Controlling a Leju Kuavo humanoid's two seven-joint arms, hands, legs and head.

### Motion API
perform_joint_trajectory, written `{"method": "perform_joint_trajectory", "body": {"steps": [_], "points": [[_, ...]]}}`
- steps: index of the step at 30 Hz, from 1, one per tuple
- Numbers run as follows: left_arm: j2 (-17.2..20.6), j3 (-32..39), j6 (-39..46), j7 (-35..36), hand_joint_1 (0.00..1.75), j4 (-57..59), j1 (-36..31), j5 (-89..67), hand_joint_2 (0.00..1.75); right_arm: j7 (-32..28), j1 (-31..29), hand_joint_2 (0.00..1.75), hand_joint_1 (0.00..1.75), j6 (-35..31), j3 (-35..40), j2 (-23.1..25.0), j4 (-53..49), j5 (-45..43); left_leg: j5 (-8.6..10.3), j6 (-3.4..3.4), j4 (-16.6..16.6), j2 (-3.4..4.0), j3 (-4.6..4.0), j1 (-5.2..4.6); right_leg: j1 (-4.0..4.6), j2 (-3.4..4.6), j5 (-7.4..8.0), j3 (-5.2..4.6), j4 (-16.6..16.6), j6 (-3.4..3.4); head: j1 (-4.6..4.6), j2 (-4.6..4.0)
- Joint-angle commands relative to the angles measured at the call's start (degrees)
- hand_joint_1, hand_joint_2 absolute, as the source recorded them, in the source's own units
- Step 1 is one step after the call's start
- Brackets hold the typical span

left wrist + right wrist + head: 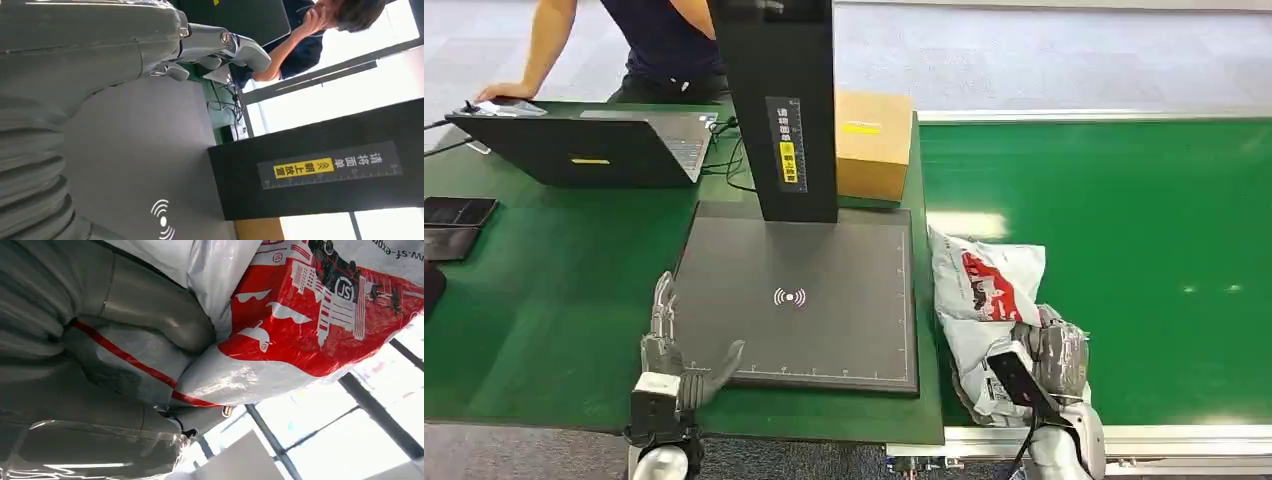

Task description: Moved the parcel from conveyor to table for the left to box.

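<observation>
Two silver arms reach in from the near edge, one on each side of the dark scanner plate point(794, 300) that lies flat on the green table point(554, 300). The left hand point(686, 365) rests at the plate's near left corner, holding nothing, its fingers spread: the thumb lies across onto the plate's edge and the other fingers point up along its left side. The right hand point(1052, 358) is just right of the plate, above the green conveyor belt point(1144, 250), and it grips the near end of the parcel point(984, 290). In the right wrist view the thick grey thumb point(150, 310) presses into the plastic of the bag.

The parcel is a soft white mailer bag with red print, crumpled, held up off the belt close beside the plate's right edge, its far end almost level with the plate's far edge.

Behind the plate rises a black post point(782, 100) with a yellow label and a ruler strip. To the right of the post sits a cardboard box point(874, 140). Left of the post an open laptop point(594, 145) stands on the table, cables trailing beside it. A person point(649, 45) stands behind the laptop, one hand on the table.
</observation>
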Motion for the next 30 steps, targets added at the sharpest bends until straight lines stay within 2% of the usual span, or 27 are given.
{"method": "perform_joint_trajectory", "body": {"steps": [1, 6, 8, 11, 14, 15, 17, 21, 23, 30], "points": [[1.7, 0.2, 2.0, 0.1, 0.0, 1.1, 0.2, 0.5, 1.75, -0.9, 0.7, 1.75, 1.75, -3.7, 9.3, 1.5, -10.2, 0.1, 0.0, -0.01, -0.1, 0.18, 0.07, -0.03, -0.02, 0.15, 0.03, -0.02, 0.0, -0.09, 0.0, 0.0], [2.2, -0.2, 2.5, 0.1, 0.0, 1.2, 0.6, 1.0, 1.75, -1.2, -5.3, 1.75, 1.75, -4.9, 15.1, 1.2, -6.1, 0.7, 0.0, -0.01, -0.1, 0.37, 0.07, -0.03, -0.03, 0.35, 0.09, -0.07, 0.0, -0.1, 0.02, 0.0], [2.4, -0.9, 2.4, 0.1, 0.0, 2.4, -0.2, 1.0, 1.75, 2.4, -10.7, 1.75, 1.75, -6.0, 19.4, 0.9, -0.2, 6.5, 0.01, -0.01, -0.1, 0.37, 0.05, -0.02, -0.02, 0.35, 0.1, -0.07, 0.0, -0.1, 0.0, 0.0], [2.8, -1.8, 2.3, 0.1, 0.0, 3.2, -1.2, 1.2, 1.75, 4.5, -16.8, 1.75, 1.75, -6.0, 23.0, 0.7, 7.3, 8.8, 0.03, -0.02, 0.0, 0.45, 0.03, -0.02, -0.02, 0.43, 0.13, -0.11, 0.0, -0.07, 0.02, 0.0], [3.1, -3.2, 1.8, 0.1, 0.0, 4.2, -2.8, 1.8, 1.75, 5.0, -22.0, 1.75, 1.75, -6.4, 25.7, 1.1, 15.2, 10.2, 0.1, -0.04, -0.1, 0.44, 0.08, -0.01, 0.0, 0.4, 0.21, -0.09, 0.0, -0.14, 0.0, 0.0], [3.1, -3.2, 1.8, 0.1, 0.0, 4.2, -2.8, 1.8, 1.75, 5.0, -22.0, 1.75, 1.75, -6.4, 25.7, 1.1, 15.2, 10.2, 0.15, -0.03, -0.1, 0.43, 0.08, -0.01, 0.0, 0.39, 0.23, -0.09, 0.0, -0.15, 0.0, 0.0], [3.2, -5.0, 2.0, 0.1, 0.0, 6.3, -5.1, 2.6, 1.75, 4.4, -25.7, 1.75, 1.75, -7.2, 28.0, 1.7, 22.6, 11.0, 0.21, -0.02, -0.1, 0.31, 0.08, -0.01, 0.01, 0.26, 0.2, -0.05, 0.0, -0.13, 0.02, 0.0], [3.1, -6.4, 2.1, 0.1, 0.0, 7.5, -6.8, 3.7, 1.75, 3.0, -28.6, 1.75, 1.75, -7.4, 29.9, 3.0, 28.7, 11.0, 0.2, -0.06, -0.1, 0.26, 0.06, -0.01, 0.0, 0.21, 0.15, -0.03, 0.1, -0.1, 0.0, 0.0], [2.6, -7.3, 2.2, 0.1, 0.0, 8.5, -7.8, 4.3, 1.75, 0.5, -29.9, 1.75, 1.75, -7.6, 30.4, 4.6, 32.3, 8.1, 0.23, -0.07, -0.1, 0.26, 0.07, -0.03, -0.02, 0.21, 0.18, -0.03, 0.0, -0.13, 0.04, 0.0], [1.9, -7.7, 2.7, 0.1, 0.0, 8.8, -8.5, 4.1, 1.75, -4.4, -30.3, 1.75, 1.75, -6.2, 33.1, 7.5, 35.3, 3.4, 0.18, -0.07, -0.1, 0.19, 0.04, -0.01, 0.01, 0.15, 0.12, -0.05, 0.0, -0.12, 0.0, 0.0]]}}
